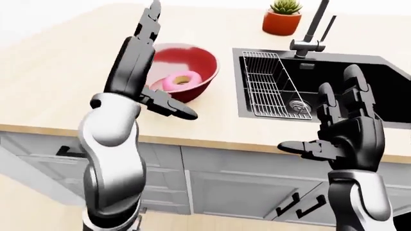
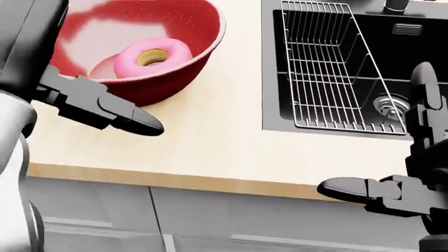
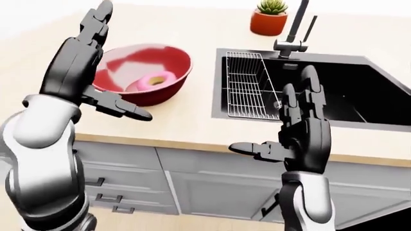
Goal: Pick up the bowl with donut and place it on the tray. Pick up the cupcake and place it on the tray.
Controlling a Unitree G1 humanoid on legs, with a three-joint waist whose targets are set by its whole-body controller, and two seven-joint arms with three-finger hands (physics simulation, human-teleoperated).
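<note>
Plainly unlabelled, red bowl point(image 2: 175, 68) holds pink donut point(image 2: 153, 56).

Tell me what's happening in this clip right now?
A humanoid robot stands at a kitchen counter with both hands raised and open, holding nothing. Its left hand is beside the red bowl that holds the pink donut, not gripping it. The right hand hovers near the counter edge, below the sink in the left-eye view. No tray or cupcake is in view, so neither pickup has started.
</note>
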